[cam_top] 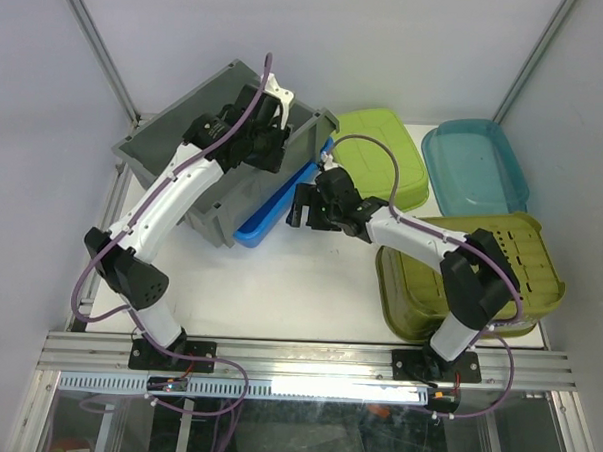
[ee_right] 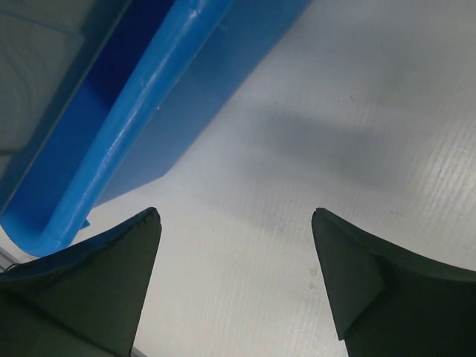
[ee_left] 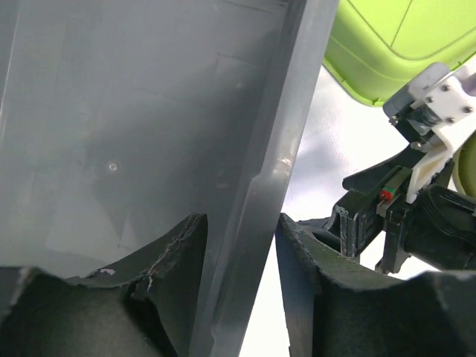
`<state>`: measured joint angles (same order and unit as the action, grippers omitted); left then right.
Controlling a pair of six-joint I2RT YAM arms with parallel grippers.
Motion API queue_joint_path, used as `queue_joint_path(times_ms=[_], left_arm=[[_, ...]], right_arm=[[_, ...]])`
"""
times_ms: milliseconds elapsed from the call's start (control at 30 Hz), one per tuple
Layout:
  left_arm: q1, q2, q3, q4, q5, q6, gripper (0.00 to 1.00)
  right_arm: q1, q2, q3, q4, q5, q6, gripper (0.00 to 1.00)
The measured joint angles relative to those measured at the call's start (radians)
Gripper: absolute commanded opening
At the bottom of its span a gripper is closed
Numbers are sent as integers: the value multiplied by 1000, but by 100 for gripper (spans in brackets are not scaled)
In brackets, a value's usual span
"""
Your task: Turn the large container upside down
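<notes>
- Two arms show from above: the large container [cam_top: 165,140] sits far left, mouth up, its right edge over the blue tub [cam_top: 272,217]. Its long axis seems to run near-left to far-right.
- Left wrist: the left gripper [ee_left: 242,245] pinches its upright wall, one finger inside and one outside. The plastic looks stiff, light and smooth, so the rim is a fair hold.
- Right wrist: the right gripper [ee_right: 236,260] gapes, holding nothing, beside the tub.

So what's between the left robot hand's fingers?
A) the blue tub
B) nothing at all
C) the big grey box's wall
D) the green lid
C: in the left wrist view, the large container's grey wall stands between the left gripper's fingers.
</notes>
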<state>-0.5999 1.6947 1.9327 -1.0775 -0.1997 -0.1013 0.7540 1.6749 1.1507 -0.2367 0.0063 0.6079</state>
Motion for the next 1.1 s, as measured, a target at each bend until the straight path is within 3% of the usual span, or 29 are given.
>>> queue_joint_path(times_ms=[100,267,500,667,1000,1100], left_arm=[[6,20,0,0,0,7,39],[5,53,6,5,24,56,0],[8,74,98,-84,7,11,0],[22,53,263,-126,-8,-33,0],[16,-315,262,-47,150,-139,0],[17,-392,262,-8,186,-149,0]], right_arm=[[-6,8,5,27,0,7,87],[-39,38,7,89,2,43,87],[-54,126,9,178,0,97,86],[-42,253,93,225,-23,137,86],[39,560,521,307,-117,167,88],[52,576,554,318,-153,173,89]])
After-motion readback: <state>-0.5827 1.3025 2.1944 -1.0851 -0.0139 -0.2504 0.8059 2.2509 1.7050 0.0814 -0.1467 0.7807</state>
